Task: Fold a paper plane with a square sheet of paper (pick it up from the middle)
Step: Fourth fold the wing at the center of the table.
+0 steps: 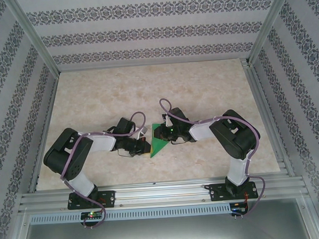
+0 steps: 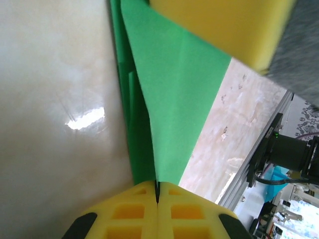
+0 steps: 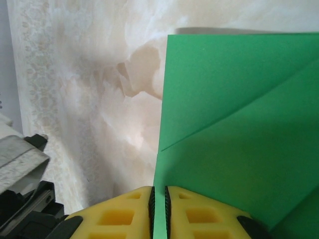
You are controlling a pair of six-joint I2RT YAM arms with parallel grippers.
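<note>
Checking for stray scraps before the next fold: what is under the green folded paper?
Beside the folded bright-green paper sheet, beige marbled tabletop shows beneath it. The patch directly below is covered by the paper, pinched by the left gripper.

A pale beige, marble-patterned tabletop (image 1: 147, 88) — glossy, with a bright patch of glare (image 2: 84, 118) (left wrist view) — sits between white walls banded with dark floral stripes (image 1: 144, 32). Silver aluminium rails (image 1: 163, 190) run along its near edge.

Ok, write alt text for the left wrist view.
The yellow left pincer is shut on the pointed end of a creased bright-green paper sheet stretching away across a glossy beige marbled table. The right pincer's yellow pad overlaps its far corner.
</note>
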